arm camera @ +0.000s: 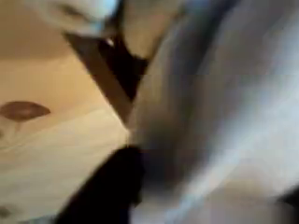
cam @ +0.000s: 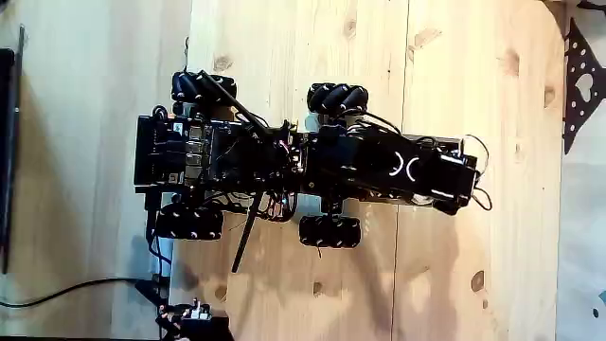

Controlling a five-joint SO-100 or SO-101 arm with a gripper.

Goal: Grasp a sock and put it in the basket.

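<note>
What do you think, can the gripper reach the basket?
Hard to tell. In the fixed view no basket shows clearly and the gripper points nearly straight down at the robot's right end. Nothing obvious blocks it.

One sock (arm camera: 215,112), four wheels (cam: 337,98)

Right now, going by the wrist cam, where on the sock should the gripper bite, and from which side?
Likely the sock's near edge, where limp pale cloth bunches against bare wood. Come from the left of the wrist view: a dark finger sits beside that edge. Blur hides finer folds.
</note>
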